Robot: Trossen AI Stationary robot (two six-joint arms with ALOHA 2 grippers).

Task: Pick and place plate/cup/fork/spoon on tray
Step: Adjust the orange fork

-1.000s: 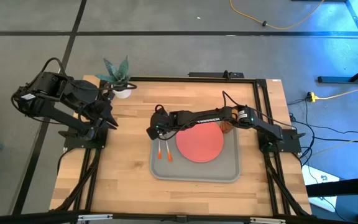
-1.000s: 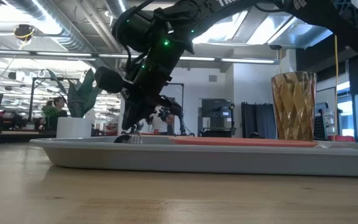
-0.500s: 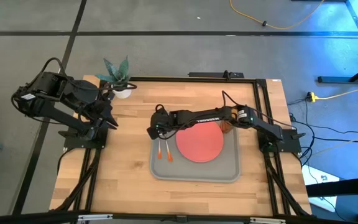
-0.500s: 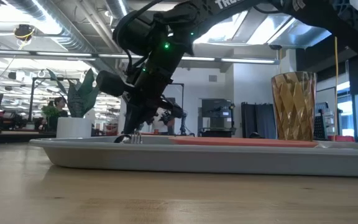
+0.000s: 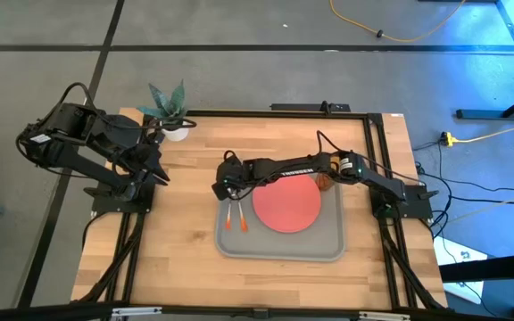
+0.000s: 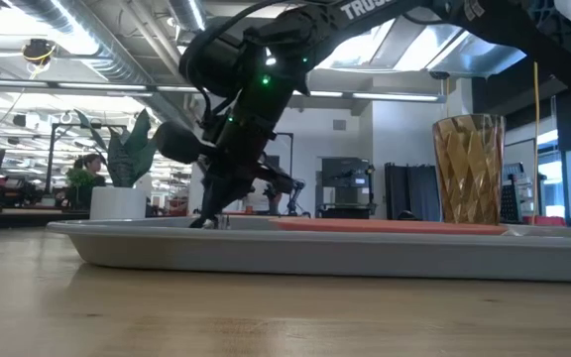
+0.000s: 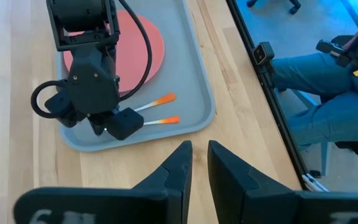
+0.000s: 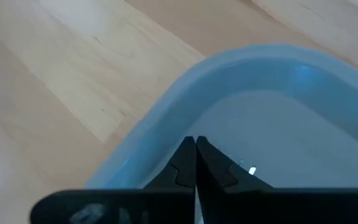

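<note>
From above, the right gripper (image 5: 225,190) had barely shifted over the tray (image 5: 328,245) beside fork (image 5: 229,215), spoon (image 5: 242,217) and plate (image 5: 287,202); the arm half hid the cup (image 5: 325,183). Low down, it had tilted. Its fingers (image 8: 185,163) sat together, empty. The left gripper (image 7: 196,163), slightly apart, waited aside.

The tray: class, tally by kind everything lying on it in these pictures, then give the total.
On the tray:
plate: 1
cup: 1
orange-handled utensils, heads hidden: 2
Total: 4
</note>
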